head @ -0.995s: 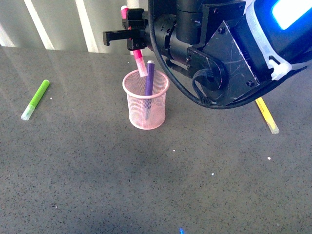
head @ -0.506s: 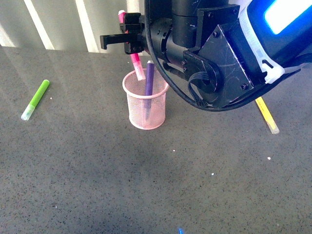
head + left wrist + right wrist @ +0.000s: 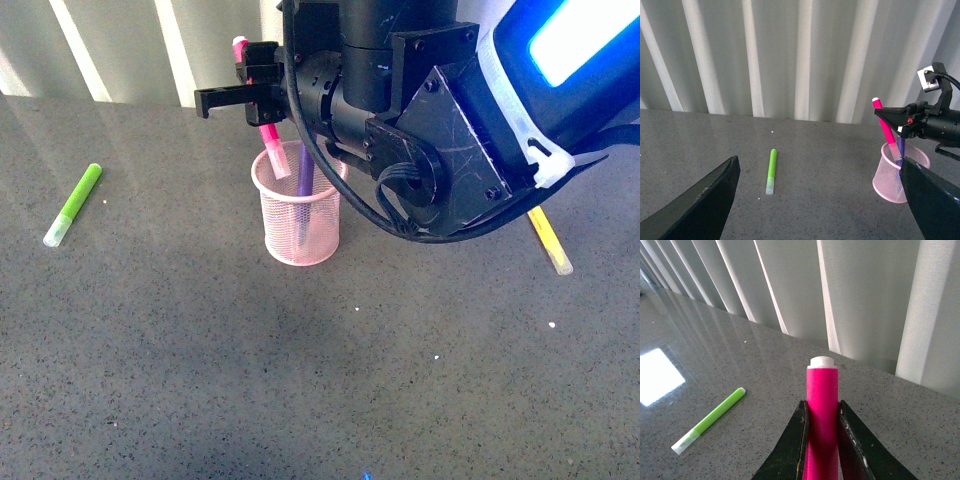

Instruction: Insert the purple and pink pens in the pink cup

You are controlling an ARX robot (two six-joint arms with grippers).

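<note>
the pink pen (image 3: 262,115) is sitting clamped between the two fingers of the right gripper (image 3: 258,92) at the upper middle of the front frame, tilted, with its lower end dipping inside the rim of the pink cup (image 3: 298,212) and its capped top poking above the claw. in the right wrist view the dark fingers (image 3: 799,445) are pressing against both sides of the magenta barrel (image 3: 822,410). the purple pen (image 3: 304,175) is already standing inside the cup, leaning just beside the pink one. the cup is resting upright on the grey table (image 3: 200,360), centre of the front frame. a green marker (image 3: 73,205) is lying at the left edge, well apart from the cup, and a yellow marker (image 3: 549,240) is lying at the right, partly hidden under the arm. the left gripper (image 3: 815,200) is showing in its own wrist view with its fingers spread wide apart, holding nothing.
</note>
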